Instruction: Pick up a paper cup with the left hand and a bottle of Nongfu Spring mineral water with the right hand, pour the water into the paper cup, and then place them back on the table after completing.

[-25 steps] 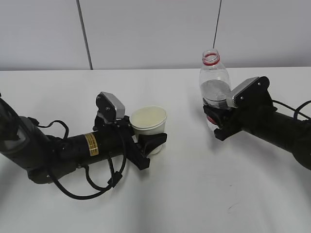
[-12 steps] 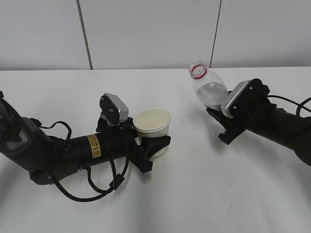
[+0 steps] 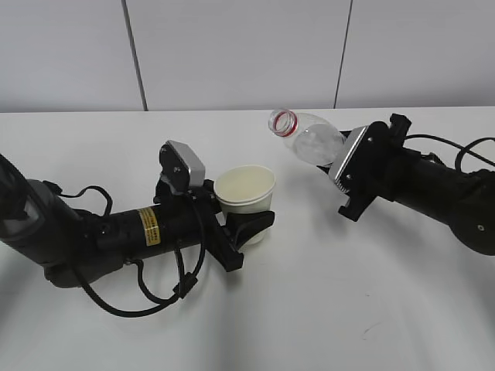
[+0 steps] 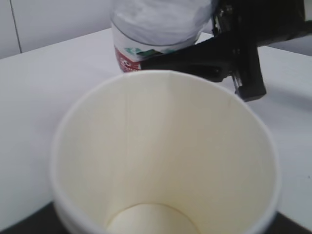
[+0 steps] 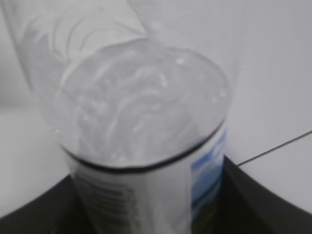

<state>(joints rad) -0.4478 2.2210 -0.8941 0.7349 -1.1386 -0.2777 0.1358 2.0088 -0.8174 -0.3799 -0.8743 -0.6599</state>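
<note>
My left gripper (image 3: pixel 246 220) is shut on a white paper cup (image 3: pixel 245 188) and holds it upright just above the white table (image 3: pixel 325 301). The cup's inside fills the left wrist view (image 4: pixel 165 161) and looks dry. My right gripper (image 3: pixel 346 182) is shut on a clear Nongfu Spring bottle (image 3: pixel 308 139) with a red neck ring and no cap. The bottle is tilted left, its mouth (image 3: pixel 282 122) above and right of the cup's rim. Clear water (image 5: pixel 141 112) sits inside the bottle in the right wrist view, above the label (image 5: pixel 146 195). No stream shows.
A white panelled wall (image 3: pixel 232 54) stands behind the table. Black cables (image 3: pixel 147 297) loop on the table beside the left arm. A small dark scuff (image 3: pixel 369 328) marks the table at the front right.
My right gripper has tipped the bottle from upright to steeply leftward and moved its mouth toward the cup. My left gripper has shifted the cup slightly right and up.
</note>
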